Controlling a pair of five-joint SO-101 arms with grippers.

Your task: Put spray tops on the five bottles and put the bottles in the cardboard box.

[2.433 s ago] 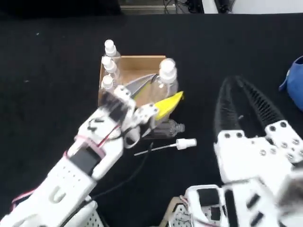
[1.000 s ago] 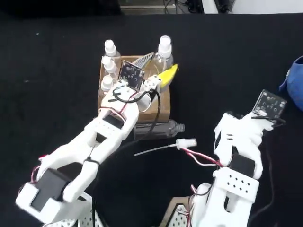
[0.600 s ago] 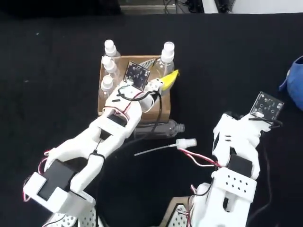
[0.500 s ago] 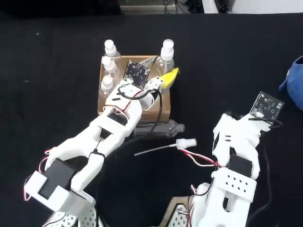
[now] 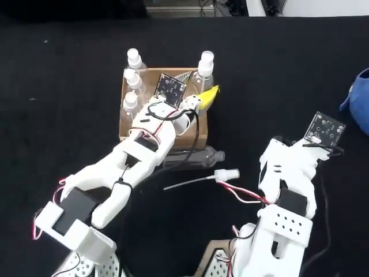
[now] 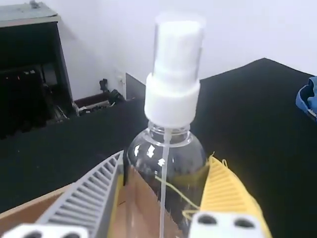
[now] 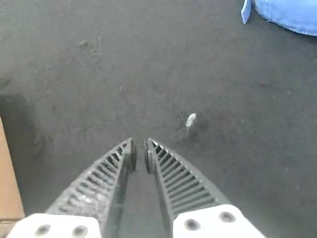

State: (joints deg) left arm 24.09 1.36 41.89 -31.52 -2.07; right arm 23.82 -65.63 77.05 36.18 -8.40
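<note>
Our left gripper [image 6: 166, 162] is closed around a clear bottle [image 6: 166, 148], with the grey finger on one side and the yellow finger on the other, both against its sides. That bottle stands upright at the far right corner of the cardboard box [image 5: 122, 118], with its white spray top [image 6: 173, 89] on. Our right gripper [image 7: 139, 151] hangs over bare table well to the right. Its fingers are drawn almost together, with a sliver between the tips, and it holds nothing.

The table [image 5: 277, 69] is covered in black. A white wall and a dark cabinet [image 6: 29, 64] stand behind it, and a blue object [image 5: 362, 101] lies at the right edge.

We count five bottles. There are three capped bottles [image 5: 132, 79] along the box's left wall, then the held one. One uncapped bottle [image 5: 199, 156] lies just in front of the box, and one loose spray top [image 5: 226, 174] lies beside it.
</note>
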